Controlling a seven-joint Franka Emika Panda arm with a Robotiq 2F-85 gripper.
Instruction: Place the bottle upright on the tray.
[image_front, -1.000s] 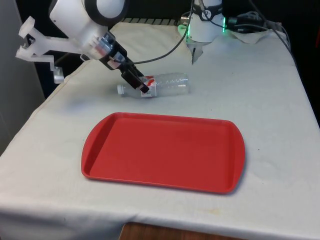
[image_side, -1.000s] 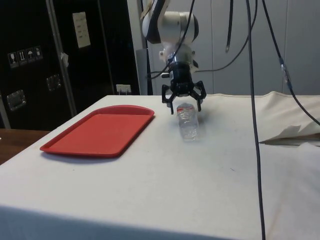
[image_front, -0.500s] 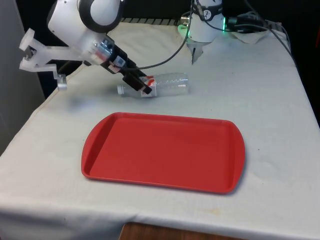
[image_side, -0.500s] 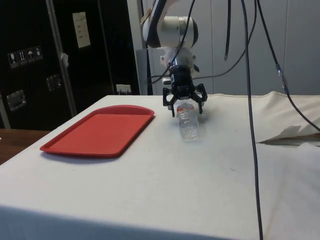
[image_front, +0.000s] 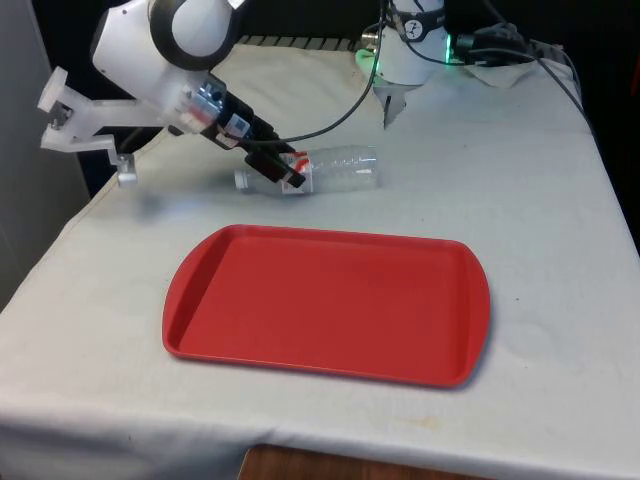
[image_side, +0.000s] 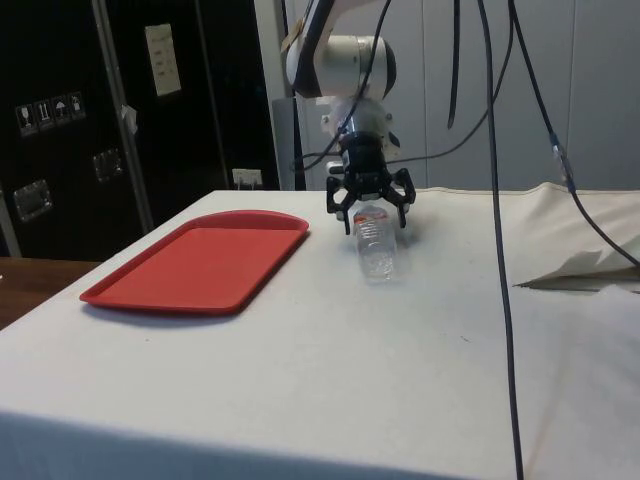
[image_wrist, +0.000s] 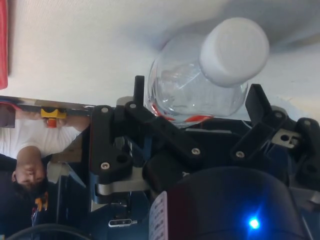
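A clear plastic bottle with a white cap and a red-and-white label lies on its side on the white-clothed bench, in the upper middle of the front view, its cap pointing toward the front view's left. It rests on the cloth just beyond the far rim of the red rectangular plastic tray, near it but not touching. The tray sits flat in the centre of the front view and at the left middle of the side view.

The black two-finger end effector reaches in from the upper left of the front view, tilted down toward the bottle's neck end. In the side view the end effector stands at upper centre with its fingers spread wide on either side of the bottle, which points toward that camera. The wrist view shows the bottle's neck and shoulder sitting between the spread fingers, with the cap sticking out past them; the fingers flank the bottle without clearly squeezing it.

A person in a white shirt appears at the lower left of the wrist view.
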